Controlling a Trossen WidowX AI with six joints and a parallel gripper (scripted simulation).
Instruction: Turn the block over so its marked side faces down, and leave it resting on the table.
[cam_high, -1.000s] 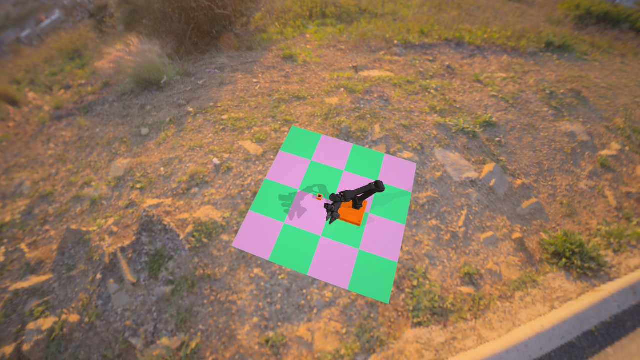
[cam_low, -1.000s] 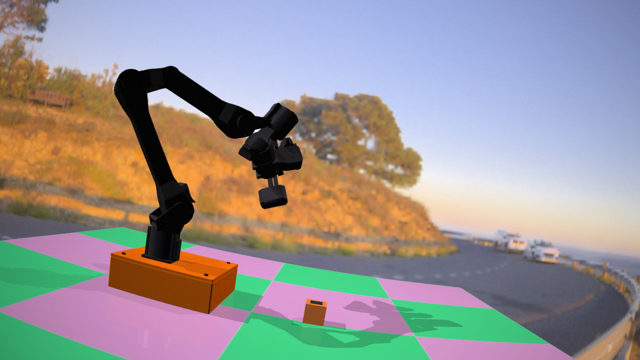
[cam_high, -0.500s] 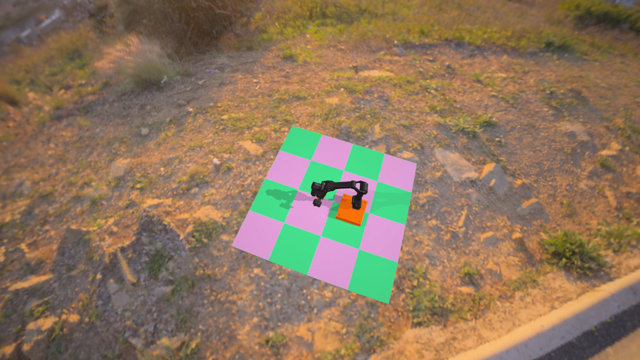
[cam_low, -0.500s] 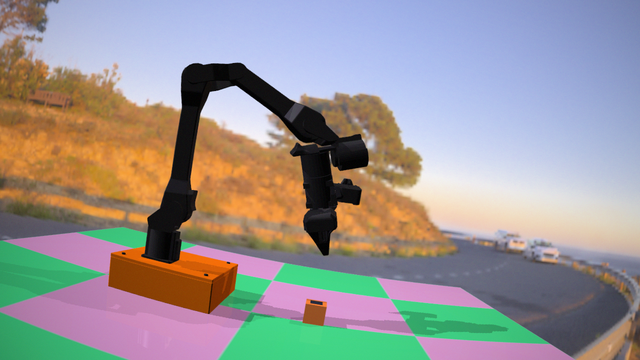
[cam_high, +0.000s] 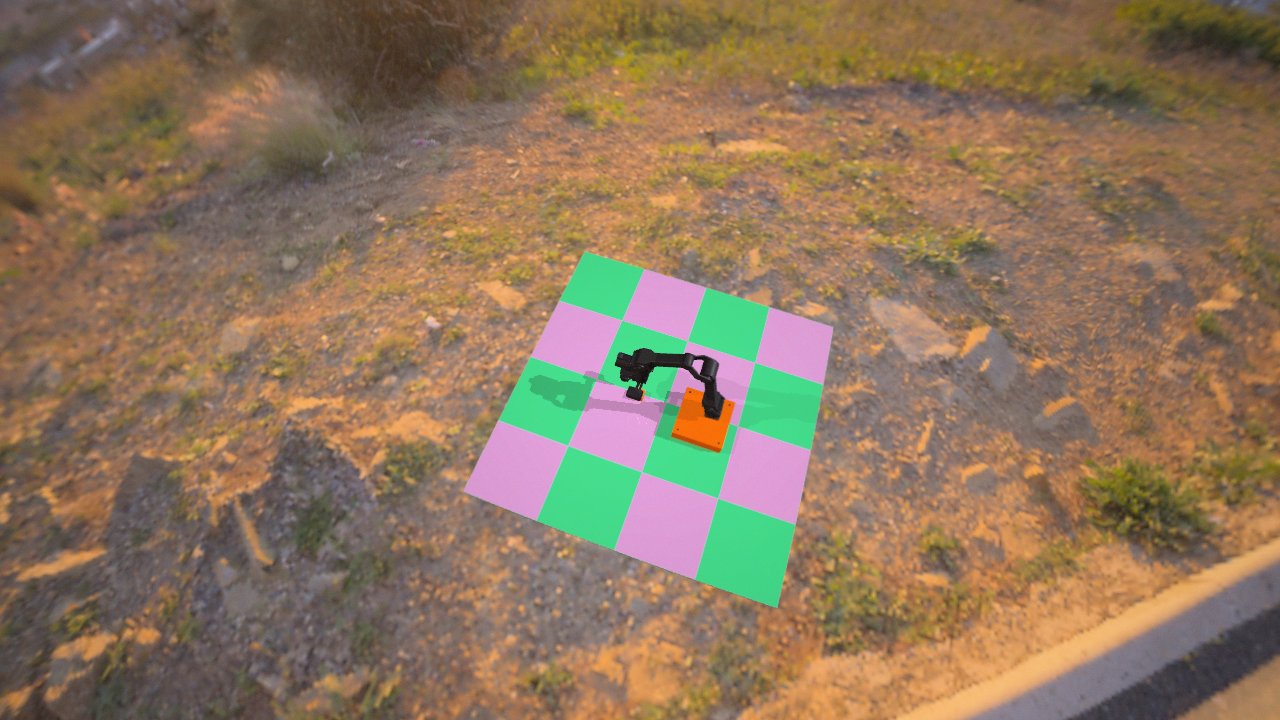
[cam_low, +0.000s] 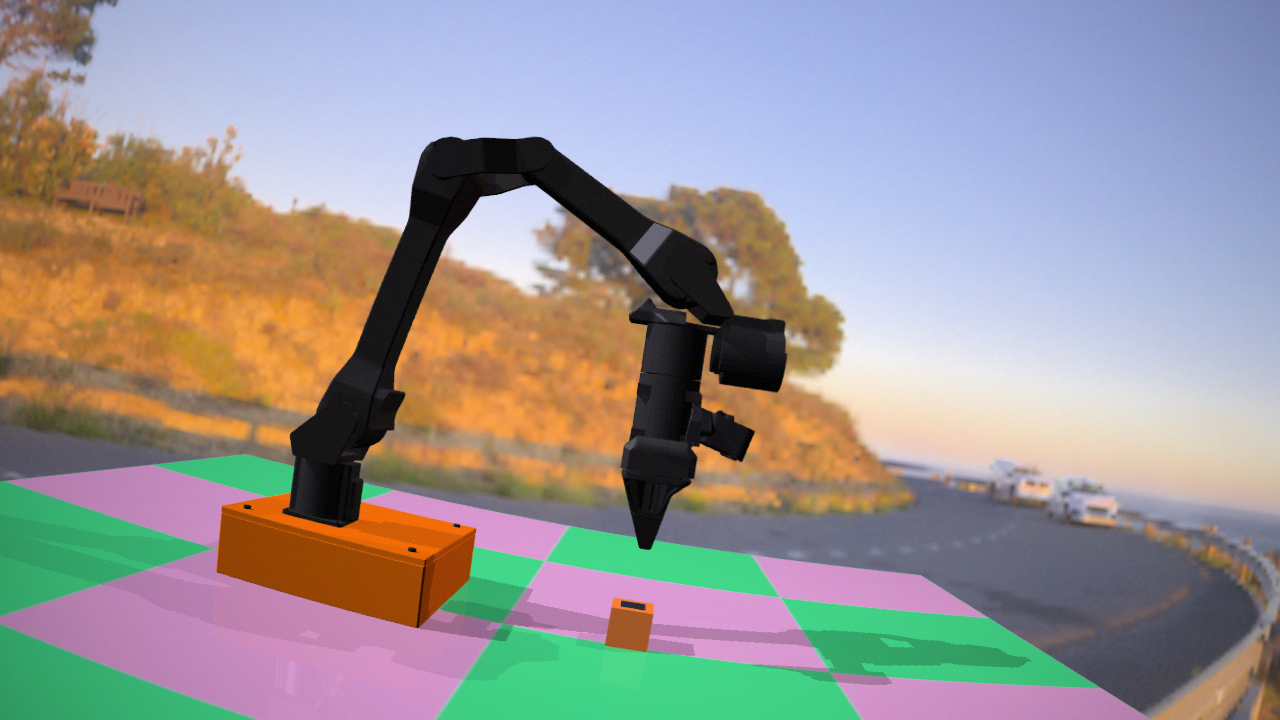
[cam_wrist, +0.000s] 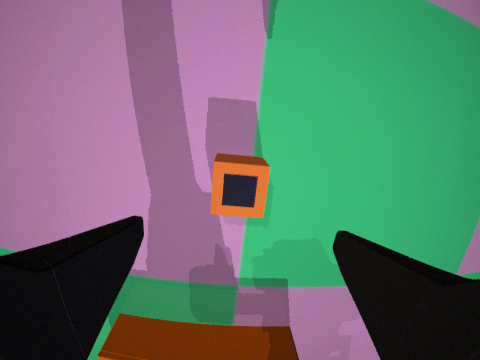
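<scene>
1 open pair of jaws (cam_low: 645, 546) above 1 block (cam_low: 630, 625) (cam_wrist: 240, 190).

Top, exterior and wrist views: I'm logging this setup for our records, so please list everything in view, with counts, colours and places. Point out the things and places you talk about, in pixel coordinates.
block (cam_low: 630, 625) (cam_wrist: 215, 187): one, orange, upright on the table near a pink-green seam
marked face (cam_low: 632, 605) (cam_wrist: 240, 190): one, dark square, on the block's top
table (cam_high: 669, 523) (cam_low: 554, 680) (cam_wrist: 350, 125): one, green and pink checks, under block and base
vehicles (cam_low: 1084, 501): at least two, whitish, on the road behind
bench (cam_low: 98, 197): one, brown, on the hillside
base (cam_high: 702, 438) (cam_low: 322, 573) (cam_wrist: 200, 342): one, orange, on the table
arm (cam_high: 666, 360) (cam_low: 402, 286): one, black, on the base
gripper (cam_low: 645, 544) (cam_wrist: 242, 235): one, black, open above the block
</scene>
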